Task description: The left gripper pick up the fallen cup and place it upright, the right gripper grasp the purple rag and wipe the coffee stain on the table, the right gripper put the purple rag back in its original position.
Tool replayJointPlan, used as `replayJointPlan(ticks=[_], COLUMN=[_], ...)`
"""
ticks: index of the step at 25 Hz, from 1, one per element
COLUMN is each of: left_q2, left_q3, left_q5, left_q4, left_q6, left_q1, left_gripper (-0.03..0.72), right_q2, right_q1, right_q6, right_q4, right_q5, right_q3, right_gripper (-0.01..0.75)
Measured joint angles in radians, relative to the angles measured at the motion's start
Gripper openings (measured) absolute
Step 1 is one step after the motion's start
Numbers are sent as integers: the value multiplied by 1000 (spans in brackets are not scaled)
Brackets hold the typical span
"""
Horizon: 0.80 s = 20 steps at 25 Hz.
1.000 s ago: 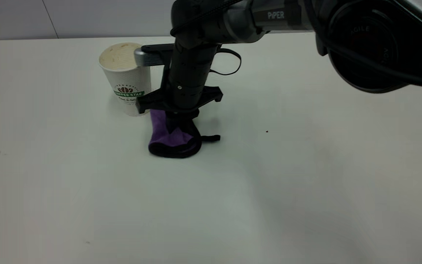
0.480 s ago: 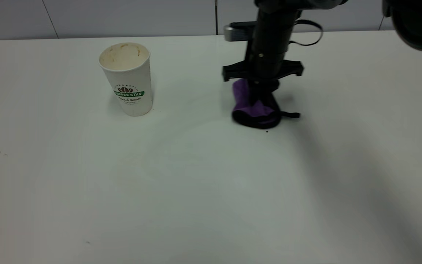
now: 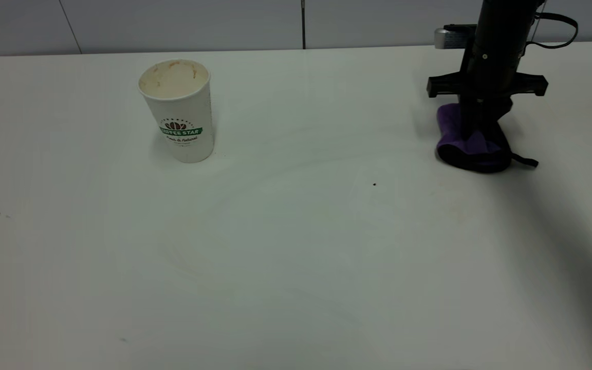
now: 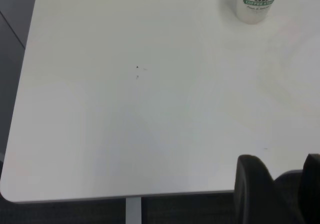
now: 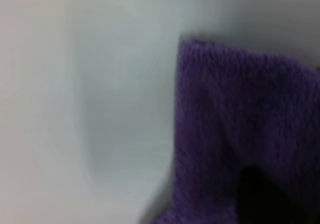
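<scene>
While the left gripper (image 4: 277, 184) idles with fingers parted at the table's (image 3: 296, 288) near edge, the cup (image 3: 178, 110) stands upright and coffee stain shows inside its rim — farther right, the right gripper (image 3: 473, 136) opens on the purple rag (image 3: 468, 149) on the tabletop; release is under way.

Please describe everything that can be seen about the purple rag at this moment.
The purple rag is a small plush cloth, purple with black edging and a short black loop tab sticking out toward the table's right edge. It is bunched and folded, its lower part resting on the white table at the far right, well away from the cup. The right gripper stands upright over it, jaws opening on its top. The right wrist view shows its fuzzy pile close up.
</scene>
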<state>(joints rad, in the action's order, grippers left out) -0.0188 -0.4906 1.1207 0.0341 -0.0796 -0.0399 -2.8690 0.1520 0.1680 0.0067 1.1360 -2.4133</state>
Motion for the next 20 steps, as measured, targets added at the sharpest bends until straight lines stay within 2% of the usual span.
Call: replayJointPlan(ticks=[4, 6, 11, 14, 20], left_q2=[0, 0, 0, 0, 0], left_q3=[0, 0, 0, 0, 0], left_q5=[0, 0, 0, 0, -1], left_q4=[0, 0, 0, 0, 0], left_q6=[0, 0, 0, 0, 0], left_q1=[0, 0, 0, 0, 0], left_gripper=[254, 254, 254, 254, 254], right_q2=[-4, 17, 167, 358, 867], right_q1=[-12, -15, -11, -3, 6], right_q6=[-114, -160, -229, -245, -249], right_q4=[-7, 16, 77, 68, 53], right_q5=[69, 70, 78, 78, 83], right_q3=[-75, -91, -40, 136, 606], right_gripper=[590, 692, 730, 732, 729])
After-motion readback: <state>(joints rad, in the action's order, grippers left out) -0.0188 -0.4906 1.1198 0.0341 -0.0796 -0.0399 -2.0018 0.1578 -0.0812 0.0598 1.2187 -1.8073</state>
